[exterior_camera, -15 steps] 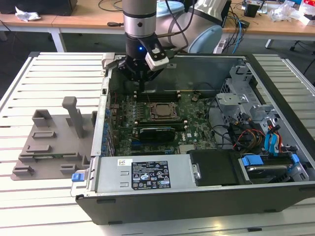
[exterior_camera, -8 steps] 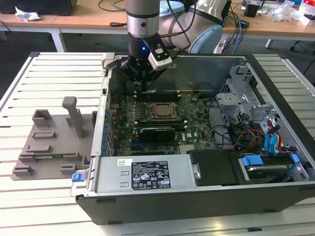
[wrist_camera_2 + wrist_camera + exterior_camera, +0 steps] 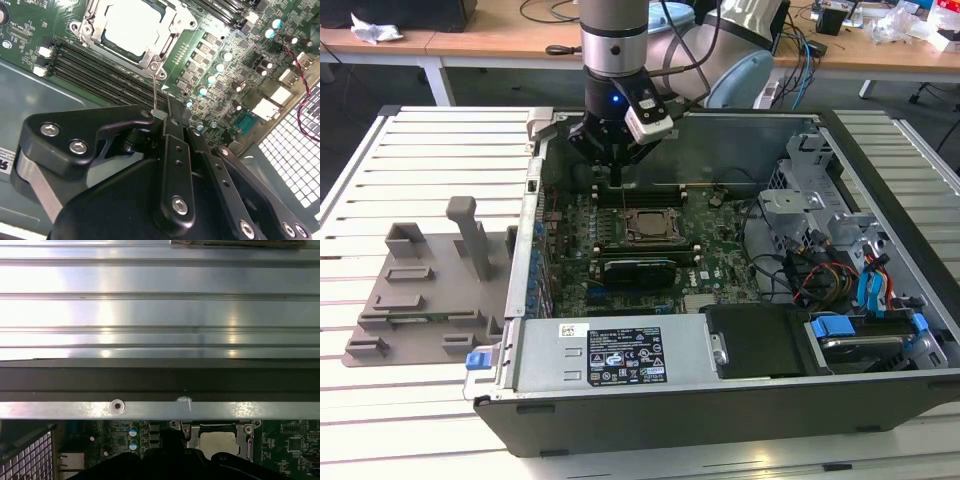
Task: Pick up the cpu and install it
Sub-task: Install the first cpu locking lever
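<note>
I held the gripper (image 3: 617,170), clenched on nothing, at 11 o'clock of the cpu (image 3: 648,226), seated in the motherboard (image 3: 710,250) inside the case (image 3: 880,180).

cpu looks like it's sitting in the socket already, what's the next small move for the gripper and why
Probably a short, slow push on the thin retention lever toward its latched position. The cpu already lies flat inside the socket frame, and the gripper sits right at the lever's free end, so securing the chip looks like what remains.
</note>
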### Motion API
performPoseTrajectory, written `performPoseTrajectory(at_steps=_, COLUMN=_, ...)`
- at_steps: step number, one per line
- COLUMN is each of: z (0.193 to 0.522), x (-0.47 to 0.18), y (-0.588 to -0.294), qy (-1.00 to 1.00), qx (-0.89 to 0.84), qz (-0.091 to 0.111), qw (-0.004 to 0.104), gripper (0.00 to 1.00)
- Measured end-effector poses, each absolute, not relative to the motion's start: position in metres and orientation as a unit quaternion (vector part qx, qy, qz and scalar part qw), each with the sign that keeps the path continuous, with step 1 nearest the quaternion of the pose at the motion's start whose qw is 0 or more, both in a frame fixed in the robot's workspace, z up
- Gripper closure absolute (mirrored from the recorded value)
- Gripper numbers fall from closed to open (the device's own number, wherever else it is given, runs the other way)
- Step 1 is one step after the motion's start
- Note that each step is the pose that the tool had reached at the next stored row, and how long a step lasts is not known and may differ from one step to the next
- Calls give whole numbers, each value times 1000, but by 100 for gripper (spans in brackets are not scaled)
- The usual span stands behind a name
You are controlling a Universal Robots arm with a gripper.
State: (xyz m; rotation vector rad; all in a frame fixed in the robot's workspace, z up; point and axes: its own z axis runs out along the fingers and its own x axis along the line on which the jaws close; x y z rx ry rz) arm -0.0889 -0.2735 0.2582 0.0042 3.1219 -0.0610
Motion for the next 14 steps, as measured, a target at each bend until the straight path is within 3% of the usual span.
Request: performPoseTrajectory(at_steps=14, z=257, x=-78, y=-273, qy=1000, qx=1, qz=-19, qw=10, gripper=89)
